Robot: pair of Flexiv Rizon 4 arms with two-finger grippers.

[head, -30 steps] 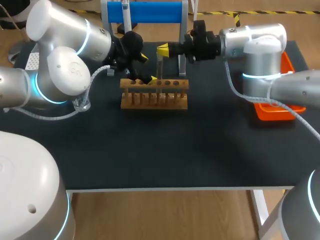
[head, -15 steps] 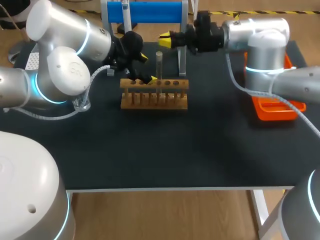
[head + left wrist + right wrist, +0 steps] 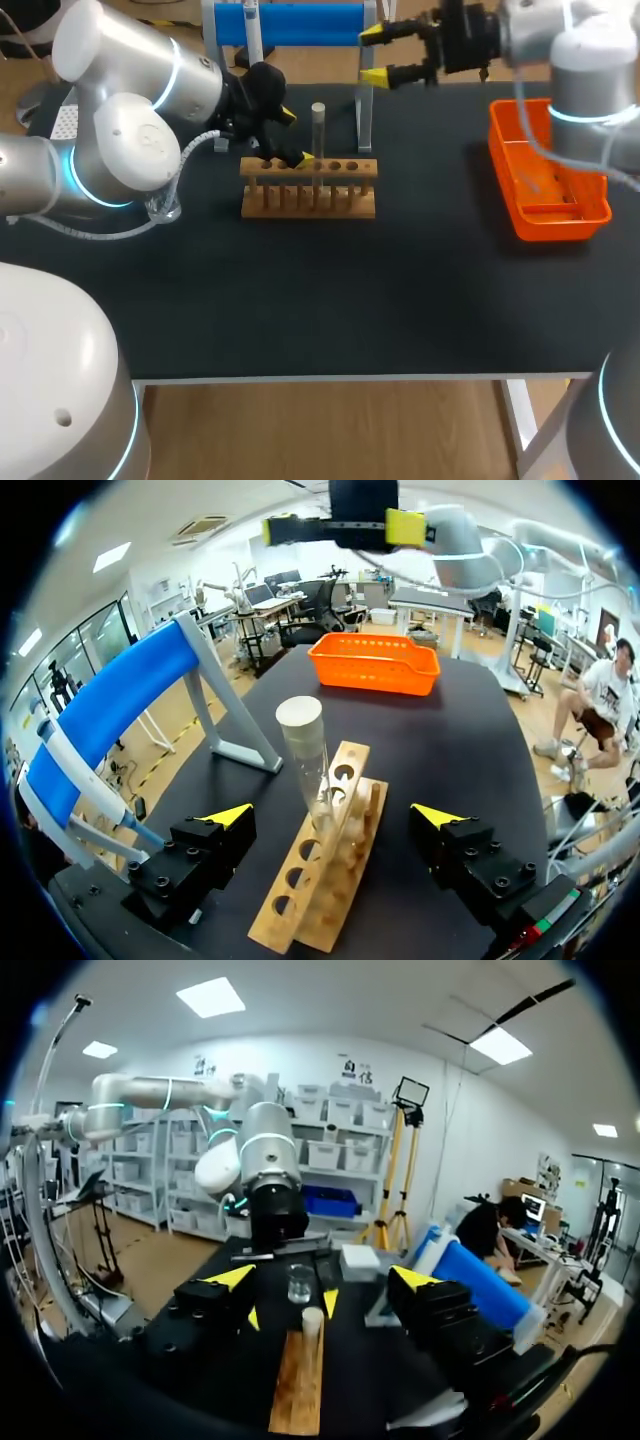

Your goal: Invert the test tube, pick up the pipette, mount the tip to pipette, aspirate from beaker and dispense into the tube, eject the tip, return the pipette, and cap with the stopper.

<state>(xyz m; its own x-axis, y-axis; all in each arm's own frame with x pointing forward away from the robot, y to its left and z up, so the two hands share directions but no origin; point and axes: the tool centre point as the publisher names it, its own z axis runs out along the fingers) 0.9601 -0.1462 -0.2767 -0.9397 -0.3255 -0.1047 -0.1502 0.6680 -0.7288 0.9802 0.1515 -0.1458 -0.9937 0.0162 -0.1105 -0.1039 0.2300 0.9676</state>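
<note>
**Glass tube upright in the rack, both my grippers released**

Wood is what holds the task's thing: the test tube (image 3: pixel 318 135) stands in one of the middle holes of the wooden rack (image 3: pixel 308 188), which sits on the black table (image 3: pixel 400 290). In the left wrist view the test tube (image 3: pixel 305 755) leans slightly and its upper end shows a pale round face. I cannot tell whether that end is open or closed.

My left gripper (image 3: pixel 293 137) is at the rack's far side, beside the tube. Seen from its own wrist, the left gripper (image 3: pixel 334 815) is spread wide. One yellow tip is on each side of the rack (image 3: pixel 325 865), and neither touches the wood or the glass. It holds nothing.

My right gripper (image 3: pixel 372 56) hangs above the table's far edge, next to the grey post of the blue pipette stand (image 3: pixel 300 22) and well apart from the tube. Its fingers are parted too, with nothing between them. From the right wrist, the right gripper (image 3: pixel 322 1278) looks along the length of the rack (image 3: pixel 298 1380). The tube (image 3: pixel 312 1328) rises ahead of it, and a glass beaker (image 3: pixel 299 1283) sits beyond the rack's far end.

The pipette (image 3: pixel 85 800) hangs on its blue stand, beside my left fingers. An orange tray (image 3: pixel 548 215) lies on the table's right side, well apart from the rack.
</note>
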